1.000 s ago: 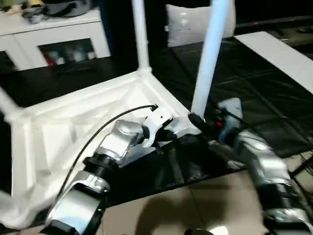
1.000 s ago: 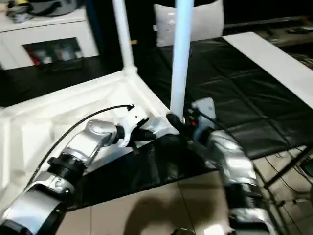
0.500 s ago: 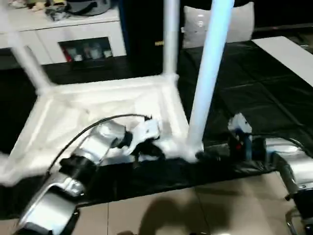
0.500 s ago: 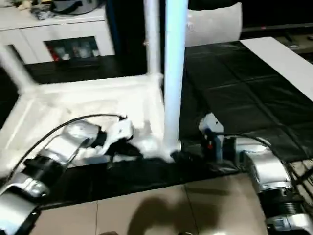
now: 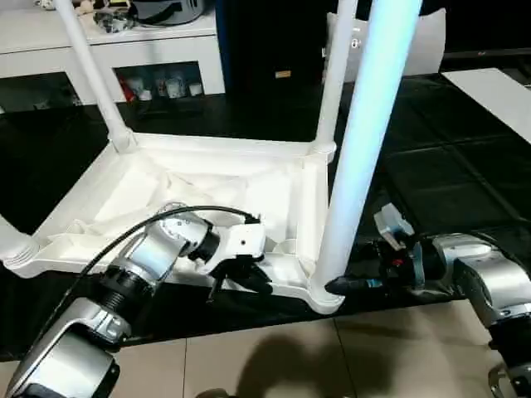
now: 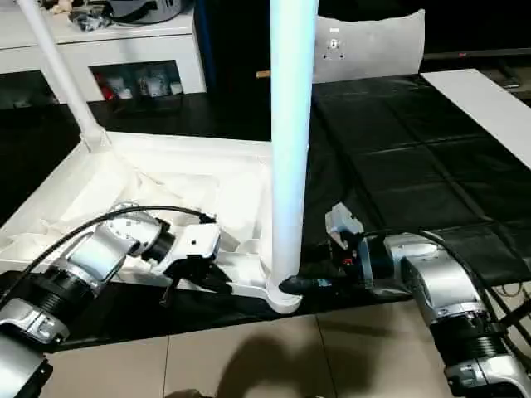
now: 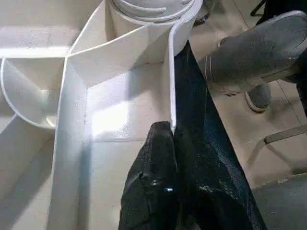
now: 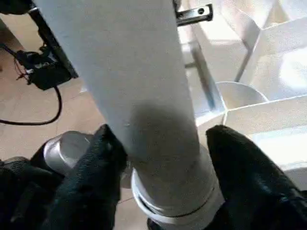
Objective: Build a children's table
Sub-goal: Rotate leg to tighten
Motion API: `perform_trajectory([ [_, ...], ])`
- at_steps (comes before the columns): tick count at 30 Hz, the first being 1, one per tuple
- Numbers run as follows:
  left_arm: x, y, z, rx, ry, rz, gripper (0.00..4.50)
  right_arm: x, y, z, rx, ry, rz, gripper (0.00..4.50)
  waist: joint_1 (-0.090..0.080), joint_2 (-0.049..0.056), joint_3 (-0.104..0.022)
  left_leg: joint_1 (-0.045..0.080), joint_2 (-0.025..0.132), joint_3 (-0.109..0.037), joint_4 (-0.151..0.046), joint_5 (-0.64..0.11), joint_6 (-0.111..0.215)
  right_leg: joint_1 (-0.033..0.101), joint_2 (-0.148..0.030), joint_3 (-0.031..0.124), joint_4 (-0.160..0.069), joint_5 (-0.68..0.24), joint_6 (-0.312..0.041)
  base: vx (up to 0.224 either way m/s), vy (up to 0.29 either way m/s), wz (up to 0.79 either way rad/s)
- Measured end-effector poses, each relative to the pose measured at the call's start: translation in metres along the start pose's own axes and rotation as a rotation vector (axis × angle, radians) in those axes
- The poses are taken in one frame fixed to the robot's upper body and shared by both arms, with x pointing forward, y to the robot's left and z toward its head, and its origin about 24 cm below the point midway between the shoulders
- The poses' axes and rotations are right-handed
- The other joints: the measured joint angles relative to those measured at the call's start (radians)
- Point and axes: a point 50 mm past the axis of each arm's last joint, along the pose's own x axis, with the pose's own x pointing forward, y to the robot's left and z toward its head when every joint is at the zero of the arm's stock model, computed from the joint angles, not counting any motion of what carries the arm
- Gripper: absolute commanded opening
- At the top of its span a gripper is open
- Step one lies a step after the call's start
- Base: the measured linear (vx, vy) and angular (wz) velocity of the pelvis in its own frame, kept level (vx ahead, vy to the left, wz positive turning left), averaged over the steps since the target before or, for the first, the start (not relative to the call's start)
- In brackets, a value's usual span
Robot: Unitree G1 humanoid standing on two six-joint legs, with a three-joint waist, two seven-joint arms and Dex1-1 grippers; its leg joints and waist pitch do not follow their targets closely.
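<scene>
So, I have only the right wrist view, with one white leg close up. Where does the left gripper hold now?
Observer: The left gripper is shut on the near rim of the table top, beside the corner socket of that leg.
Operator: Do other legs stand already?
Observer: Yes. Two far legs stand upright in the far corners.
Operator: And on what does the table lie?
Observer: It lies upside down on a black mat.

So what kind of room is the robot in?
Probably a living room or playroom at home: there's a white cabinet with glass doors and small things inside, a grey cushion at the back, and black mats over tables on the tiled floor.
</scene>
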Motion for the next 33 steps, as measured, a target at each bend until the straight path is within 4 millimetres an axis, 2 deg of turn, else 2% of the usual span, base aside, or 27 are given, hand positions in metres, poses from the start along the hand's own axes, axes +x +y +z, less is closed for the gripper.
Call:
perform_trajectory([
  [4, 0.0, -0.001, 0.0, 0.003, -0.001, -0.001, 0.0, 0.001, 0.001, 0.0, 0.013, -0.016, 0.023, 2.36, -0.001, 0.0, 0.0, 0.0, 0.0, 0.0, 0.0, 0.0, 0.0, 0.0, 0.0, 0.0, 0.0, -0.001, 0.001, 0.0, 0.0, 0.0],
  [6, -0.001, -0.001, 0.0, 0.001, -0.001, -0.004, 0.0, 0.002, 0.002, 0.001, 0.014, -0.016, 0.025, 2.12, -0.001, 0.0, 0.0, 0.0, 0.0, 0.0, 0.0, 0.0, 0.0, 0.0, 0.0, 0.0, 0.001, -0.001, 0.001, 0.0, 0.0, 0.0],
  [10, 0.001, -0.002, 0.0, -0.013, -0.013, -0.015, 0.0, 0.003, 0.004, 0.0, 0.014, -0.017, 0.029, 2.07, -0.001, 0.0, 0.0, 0.0, 0.0, 0.0, 0.0, 0.0, 0.0, 0.0, 0.0, 0.0, 0.002, -0.002, 0.001, 0.0, 0.0, 0.0],
  [14, -0.002, -0.001, -0.004, -0.127, -0.027, 0.028, 0.0, 0.012, 0.002, 0.0, 0.028, -0.067, -0.033, 2.06, -0.007, 0.0, 0.0, 0.001, 0.0, 0.001, 0.0, 0.0, -0.001, 0.001, 0.0, 0.002, 0.006, -0.003, 0.001, 0.0, 0.0, 0.0],
  [17, -0.004, 0.005, -0.006, -0.205, -0.032, 0.128, 0.0, 0.018, -0.007, 0.001, 0.045, -0.118, -0.181, 2.03, -0.031, 0.0, 0.0, 0.004, 0.0, 0.001, 0.0, 0.003, -0.006, 0.002, 0.0, 0.002, 0.006, -0.003, 0.0, 0.0, 0.0, 0.0],
  [20, 0.001, 0.015, -0.004, -0.283, -0.051, 0.245, 0.0, 0.022, -0.021, 0.005, 0.087, -0.151, -0.363, 2.0, -0.068, 0.0, 0.0, 0.005, 0.0, 0.0, 0.002, 0.005, -0.008, 0.003, 0.0, 0.0, 0.003, -0.003, 0.001, 0.0, 0.0, 0.0],
  [21, 0.004, 0.018, -0.002, -0.316, -0.064, 0.292, 0.0, 0.026, -0.027, 0.007, 0.097, -0.155, -0.435, 2.0, -0.086, 0.0, 0.0, 0.004, 0.0, -0.001, 0.002, 0.005, -0.008, 0.004, 0.001, -0.003, -0.001, -0.003, 0.001, 0.0, 0.0, 0.0],
  [24, 0.012, 0.025, 0.002, -0.379, -0.088, 0.377, 0.0, 0.033, -0.037, 0.012, 0.127, -0.18, -0.588, 1.99, -0.119, 0.001, -0.001, 0.001, 0.0, -0.004, 0.002, 0.005, -0.008, 0.005, 0.001, -0.006, -0.009, -0.003, 0.001, 0.0, 0.0, 0.0],
  [27, 0.02, 0.034, 0.008, -0.44, -0.115, 0.485, 0.0, 0.043, -0.046, 0.017, 0.178, -0.231, -0.758, 1.99, -0.138, 0.001, -0.001, 0.0, -0.001, -0.006, 0.002, 0.005, -0.008, 0.005, 0.001, -0.007, -0.011, -0.003, 0.001, 0.0, 0.0, 0.0],
  [31, 0.028, 0.043, 0.016, -0.462, -0.121, 0.579, 0.0, 0.051, -0.053, 0.021, 0.176, -0.257, -0.895, 1.99, -0.141, 0.002, -0.001, 0.0, -0.003, -0.008, 0.002, 0.004, -0.007, 0.004, 0.0, -0.006, -0.013, -0.003, 0.001, 0.0, 0.0, 0.0],
  [32, 0.029, 0.043, 0.017, -0.467, -0.124, 0.587, 0.0, 0.051, -0.054, 0.021, 0.17, -0.259, -0.906, 2.54, -0.141, 0.003, -0.001, -0.001, -0.003, -0.008, 0.002, 0.003, -0.006, 0.005, 0.0, -0.006, -0.013, -0.003, 0.001, 0.0, 0.0, 0.0],
  [33, 0.029, 0.043, 0.017, -0.47, -0.127, 0.592, 0.0, 0.052, -0.054, 0.02, 0.171, -0.265, -0.91, 2.67, -0.141, 0.003, -0.002, -0.002, -0.003, -0.008, 0.001, 0.003, -0.005, 0.005, 0.0, -0.006, -0.013, -0.003, 0.001, 0.0, 0.0, 0.0],
])
